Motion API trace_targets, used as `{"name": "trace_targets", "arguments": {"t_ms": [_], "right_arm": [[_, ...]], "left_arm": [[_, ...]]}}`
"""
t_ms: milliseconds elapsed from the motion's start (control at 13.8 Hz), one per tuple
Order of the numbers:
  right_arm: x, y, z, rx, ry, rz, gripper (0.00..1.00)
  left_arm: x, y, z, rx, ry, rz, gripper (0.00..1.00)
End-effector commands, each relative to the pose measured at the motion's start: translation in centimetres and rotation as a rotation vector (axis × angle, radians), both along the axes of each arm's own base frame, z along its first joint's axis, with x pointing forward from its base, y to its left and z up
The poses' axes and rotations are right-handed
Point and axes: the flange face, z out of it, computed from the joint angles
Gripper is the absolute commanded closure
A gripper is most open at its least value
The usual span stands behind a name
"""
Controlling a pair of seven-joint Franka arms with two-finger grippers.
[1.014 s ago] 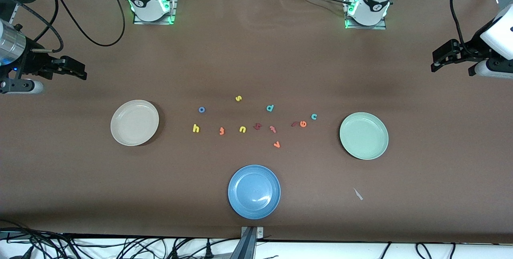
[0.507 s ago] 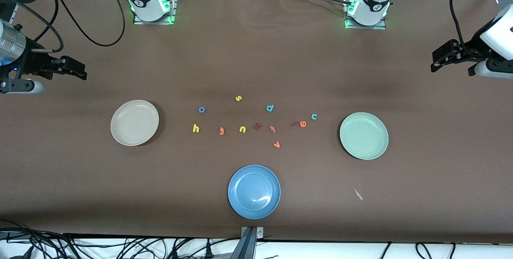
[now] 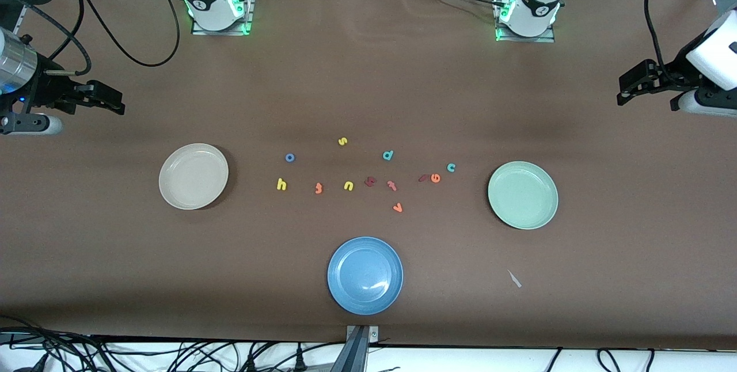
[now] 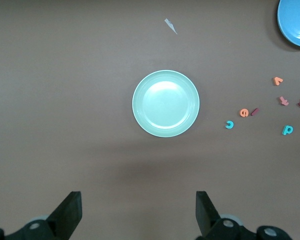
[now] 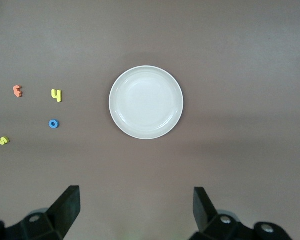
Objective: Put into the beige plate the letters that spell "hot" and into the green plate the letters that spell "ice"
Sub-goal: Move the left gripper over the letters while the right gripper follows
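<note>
Brown-covered table, cables along its near edge.

Loose letters between plates — unsorted

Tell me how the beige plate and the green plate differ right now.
Colour: the beige plate is cream; the green plate is pale mint. Place: the beige plate lies toward the right arm's end of the table, the green plate toward the left arm's end. Both are round, shallow, alike in size and hold no letters.
</note>
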Motion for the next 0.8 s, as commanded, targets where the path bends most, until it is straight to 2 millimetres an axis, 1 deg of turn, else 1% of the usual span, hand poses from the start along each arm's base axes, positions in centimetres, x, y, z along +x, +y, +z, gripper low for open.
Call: {"name": "trace_targets", "arguments": {"t_ms": [0,72,145,217,290,362,507,579,652,724], "right_arm": [[0.1,0.1,0.3,-0.011,0.003,0.000,0.00],[0.1,0.1,0.3,-0.011,0.003,0.000,0.00],[0.1,0.1,0.3,-0.011,0.003,0.000,0.00],[0.1,0.2,0.3,-0.010,0.003,0.001,0.00],[0.1,0.1,0.3,-0.011,0.003,0.000,0.00],[0.1,0.2,0.3,-0.010,0.003,0.001,0.00],[0.1,0.2,0.2,-0.011,0.005,0.000,0.00],[0.1,0.3,0.0,-0.011,0.008,-0.002,0.00],[0.1,0.3,-0.1,-0.010,0.009,-0.005,0.00],[0.5,0.4,-1.0,-0.007,0.028,-0.005,0.00]], "left_arm": [[1.7,-0.9,-2.8,0.001,0.051,-0.015,0.00],[2.1,-1.6,-3.7,0.004,0.065,-0.027,0.00],[3.2,-2.8,-6.9,0.005,0.120,-0.042,0.00],[3.9,-3.7,-8.7,0.006,0.150,-0.057,0.00],[4.0,-6.5,-10.3,0.022,0.174,-0.101,0.00],[4.3,-8.2,-12.0,0.022,0.201,-0.126,0.00],[6.3,-10.3,-14.4,0.012,0.193,-0.157,0.00],[6.9,-12.0,-15.9,0.013,0.196,-0.181,0.00],[7.4,-14.2,-17.3,0.017,0.193,-0.210,0.00],[7.5,-16.3,-18.8,0.021,0.180,-0.229,0.00]]}}
